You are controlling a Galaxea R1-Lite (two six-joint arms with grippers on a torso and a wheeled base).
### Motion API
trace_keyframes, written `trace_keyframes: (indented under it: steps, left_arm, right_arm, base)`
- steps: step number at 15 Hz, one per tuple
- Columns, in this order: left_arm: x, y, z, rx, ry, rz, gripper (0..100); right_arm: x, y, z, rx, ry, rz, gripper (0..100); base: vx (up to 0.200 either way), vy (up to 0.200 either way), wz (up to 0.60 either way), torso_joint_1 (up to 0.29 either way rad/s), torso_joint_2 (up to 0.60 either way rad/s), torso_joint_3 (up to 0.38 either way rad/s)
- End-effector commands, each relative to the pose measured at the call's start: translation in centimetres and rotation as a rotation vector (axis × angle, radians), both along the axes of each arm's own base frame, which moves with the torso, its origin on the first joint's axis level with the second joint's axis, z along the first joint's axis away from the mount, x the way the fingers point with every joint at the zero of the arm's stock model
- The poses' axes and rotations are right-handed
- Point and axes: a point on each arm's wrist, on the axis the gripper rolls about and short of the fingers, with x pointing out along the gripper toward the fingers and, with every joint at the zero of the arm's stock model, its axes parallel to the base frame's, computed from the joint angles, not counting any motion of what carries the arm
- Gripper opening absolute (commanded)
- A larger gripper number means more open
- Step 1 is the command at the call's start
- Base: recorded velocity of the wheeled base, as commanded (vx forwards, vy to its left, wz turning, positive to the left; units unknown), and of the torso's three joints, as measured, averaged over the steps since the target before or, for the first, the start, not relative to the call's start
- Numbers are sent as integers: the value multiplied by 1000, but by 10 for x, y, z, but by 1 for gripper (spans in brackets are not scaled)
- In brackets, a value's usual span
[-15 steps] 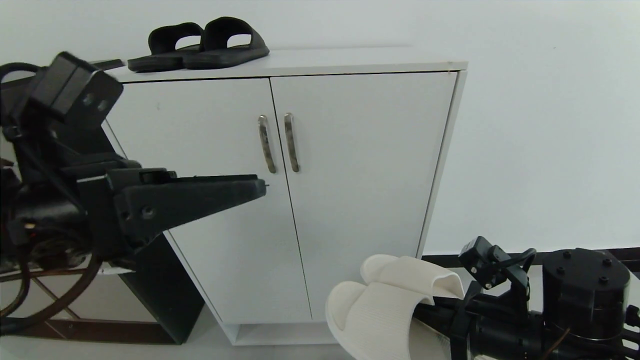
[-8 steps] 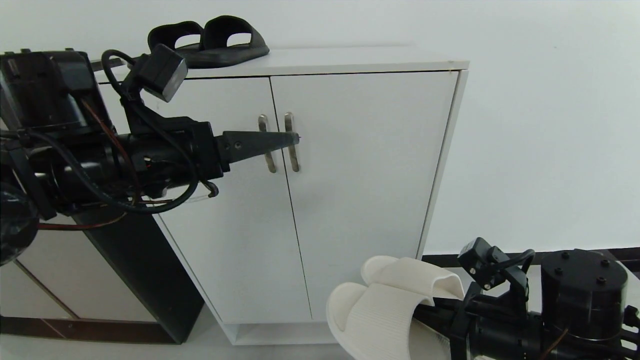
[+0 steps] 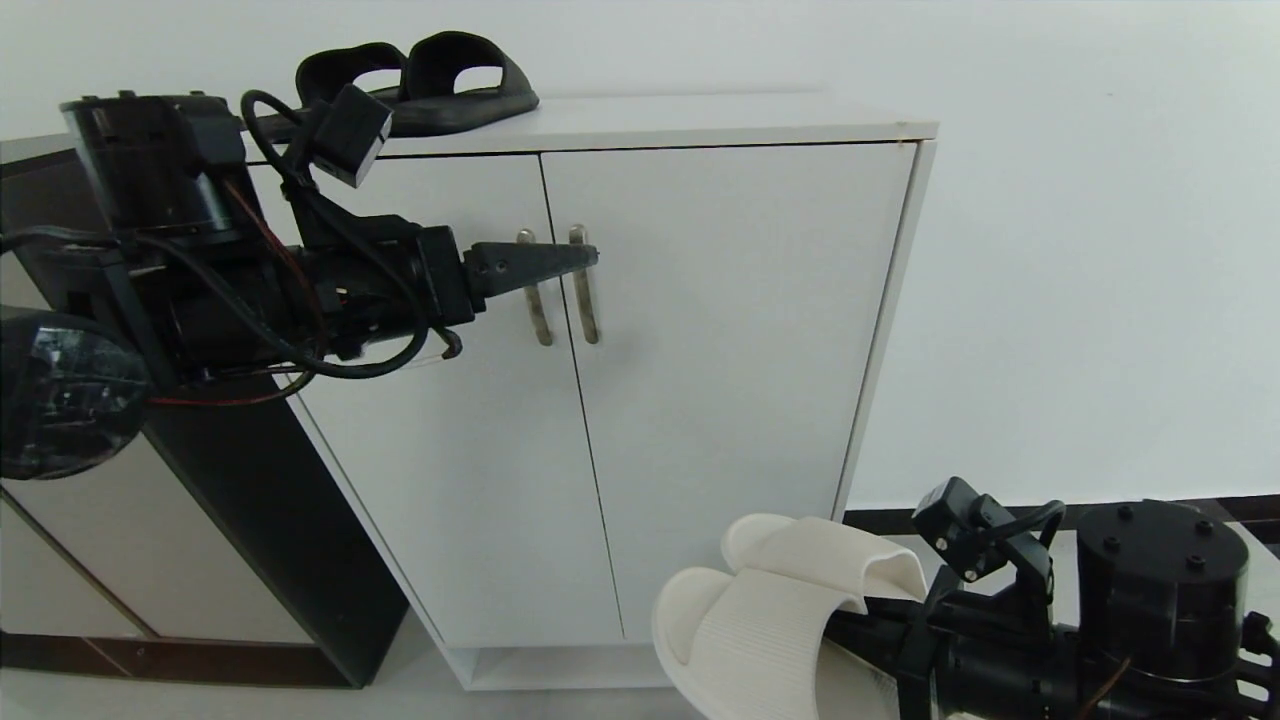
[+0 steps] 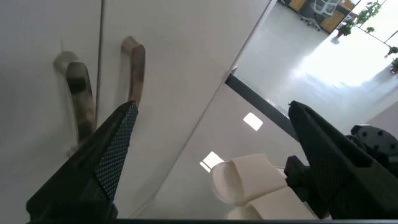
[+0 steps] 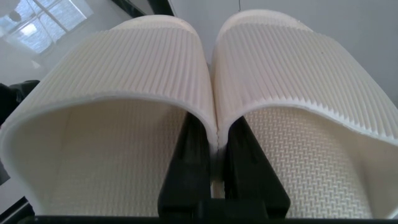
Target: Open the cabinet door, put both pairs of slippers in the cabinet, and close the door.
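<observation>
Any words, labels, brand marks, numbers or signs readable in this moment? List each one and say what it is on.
None: no readable text shows in any view.
The cabinet has plain white doors and a plain white top, with no label or number.
The black slippers show no legible mark.
The white slippers show only a ribbed texture, no print.

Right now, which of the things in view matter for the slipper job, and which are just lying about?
Job:
cabinet
handles
black slippers on the cabinet top
white slippers in the right jaws

Lying about:
dark panel beside the cabinet
baseboard
</observation>
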Motion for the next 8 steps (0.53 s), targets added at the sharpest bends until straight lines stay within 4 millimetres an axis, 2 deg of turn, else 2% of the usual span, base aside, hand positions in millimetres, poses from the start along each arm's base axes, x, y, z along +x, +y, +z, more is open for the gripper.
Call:
trace_keyframes:
  steps: [1,8]
  left_arm:
    - [12,-4,-6,5,19,1,100]
    - [37,-11,-18,15,49,1,100]
  right_arm:
    - [0,0,0,0,1,0,0]
    - [0,0,0,0,1,0,0]
  base:
    - [0,0,0,0,0,0]
    - [0,0,0,0,0,0]
